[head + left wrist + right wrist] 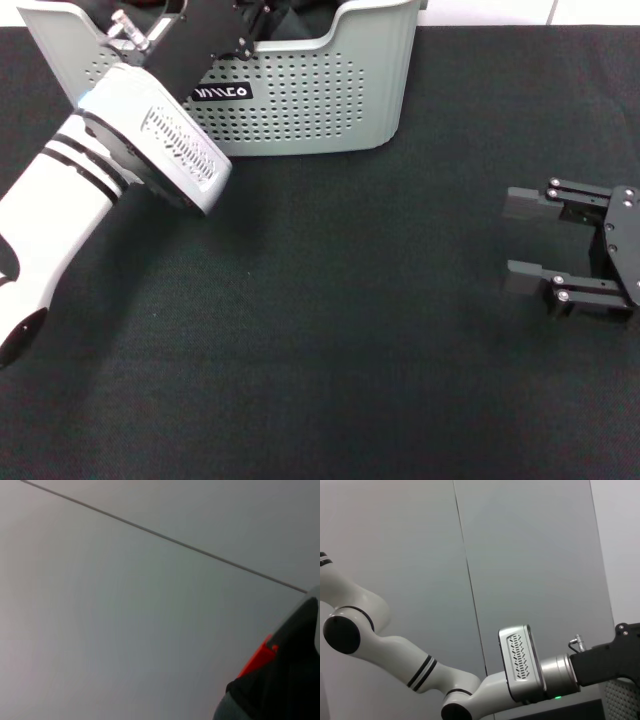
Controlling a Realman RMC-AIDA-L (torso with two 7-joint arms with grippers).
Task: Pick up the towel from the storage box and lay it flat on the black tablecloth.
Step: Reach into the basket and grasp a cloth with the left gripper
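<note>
The left arm reaches forward, its white forearm and black wrist angled into the storage box (340,110), the left gripper hidden beyond the rim. The right gripper (525,243) sits parked well to the right of the box, fingers (528,203) spread apart and pointing left.

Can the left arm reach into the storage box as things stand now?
Probably yes: the left gripper is already over the open top of the storage box, and nothing visible blocks it. The towel itself is not visible.
</note>
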